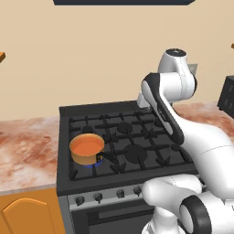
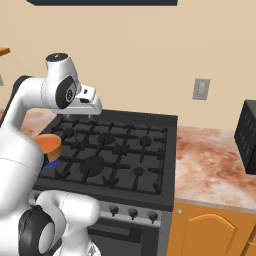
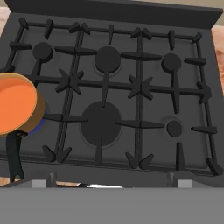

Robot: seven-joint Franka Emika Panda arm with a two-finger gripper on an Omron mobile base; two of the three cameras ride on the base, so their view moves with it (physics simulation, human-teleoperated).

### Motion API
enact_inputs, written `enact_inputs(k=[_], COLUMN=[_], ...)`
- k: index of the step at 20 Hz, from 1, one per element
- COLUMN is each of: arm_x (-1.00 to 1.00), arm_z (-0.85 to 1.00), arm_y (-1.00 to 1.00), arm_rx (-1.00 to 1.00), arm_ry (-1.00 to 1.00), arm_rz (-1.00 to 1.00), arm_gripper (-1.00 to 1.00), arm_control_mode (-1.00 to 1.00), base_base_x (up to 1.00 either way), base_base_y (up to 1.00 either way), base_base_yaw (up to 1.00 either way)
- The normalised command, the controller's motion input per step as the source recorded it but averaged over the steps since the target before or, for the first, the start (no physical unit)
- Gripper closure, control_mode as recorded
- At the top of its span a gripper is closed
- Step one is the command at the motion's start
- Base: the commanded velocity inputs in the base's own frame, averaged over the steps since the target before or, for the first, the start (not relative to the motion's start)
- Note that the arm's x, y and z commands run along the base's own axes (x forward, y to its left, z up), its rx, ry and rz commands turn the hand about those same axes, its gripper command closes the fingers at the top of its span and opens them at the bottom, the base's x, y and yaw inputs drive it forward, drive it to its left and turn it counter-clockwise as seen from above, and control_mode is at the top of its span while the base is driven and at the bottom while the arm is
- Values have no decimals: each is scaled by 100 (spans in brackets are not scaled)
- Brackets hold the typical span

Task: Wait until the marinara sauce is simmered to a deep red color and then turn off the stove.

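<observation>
The stove [image 1: 132, 137] is a wide black gas range with grates and small dark knobs [image 1: 98, 197] along its silver front. On its front left burner stands a small orange-tan saucepan [image 1: 86, 157] over a blue flame [image 1: 93, 165]. The marinara sauce [image 1: 87, 146] inside is a flat, bright orange disc, also seen from above in the hand view [image 3: 13, 107]. In the right base view the arm partly hides the sauce [image 2: 48, 141]. My gripper [image 2: 78, 116] hovers open high above the middle of the stove, toward its front, holding nothing. Its fingertips [image 3: 47, 179] stand wide apart.
Reddish marble counters [image 1: 27, 151] flank the stove, over orange cabinets [image 2: 210, 232]. A black appliance [image 2: 247, 142] stands on the right counter, and a wall outlet [image 2: 201, 89] is above it. A dark hood [image 1: 123, 2] hangs overhead. The pan's dark handle [image 3: 13, 157] points toward the front.
</observation>
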Motion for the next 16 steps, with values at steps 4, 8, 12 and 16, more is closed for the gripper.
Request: enact_inputs(k=[4,8,12,16], arm_x=[0,0,0,0], arm_z=[0,0,0,0], arm_y=[0,0,0,0], arm_rx=[0,0,0,0], arm_ry=[0,0,0,0], arm_rz=[0,0,0,0], arm_gripper=[-100,-100,-100,-100], arm_control_mode=[-100,-100,-100,-100], base_base_x=[0,0,0,0], base_base_y=[0,0,0,0], base_base_yaw=[0,0,0,0])
